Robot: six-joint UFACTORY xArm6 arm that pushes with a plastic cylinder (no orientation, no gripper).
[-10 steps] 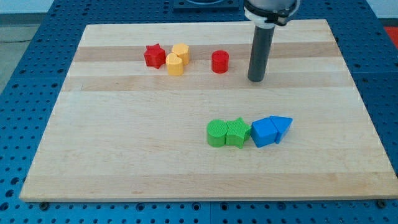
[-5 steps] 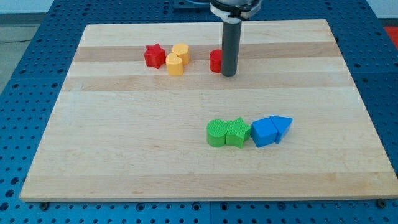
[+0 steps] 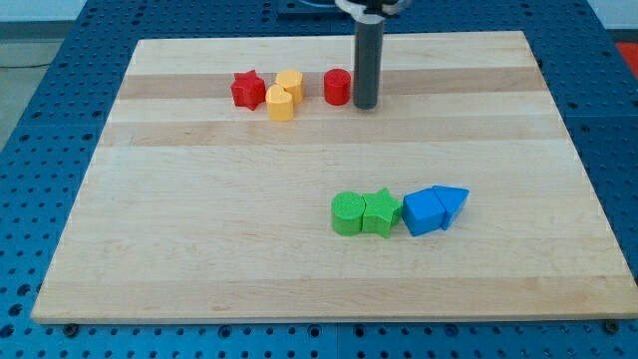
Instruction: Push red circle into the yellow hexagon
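Note:
The red circle (image 3: 337, 87) stands on the wooden board near the view's top. My tip (image 3: 365, 104) is right against its right side. The yellow hexagon (image 3: 290, 83) is a short way to the circle's left, with a gap between them. A second yellow block (image 3: 281, 104) touches the hexagon at its lower left. A red star (image 3: 246, 89) sits just left of the yellow blocks.
A green circle (image 3: 348, 213), a green star (image 3: 380, 211), a blue block (image 3: 424, 211) and a blue triangle (image 3: 452, 201) lie in a row toward the view's lower right. The wooden board (image 3: 199, 249) rests on a blue perforated table.
My tip has moved left from the red circle's far right to its right side. The red circle has slid a little left and up toward the yellow hexagon.

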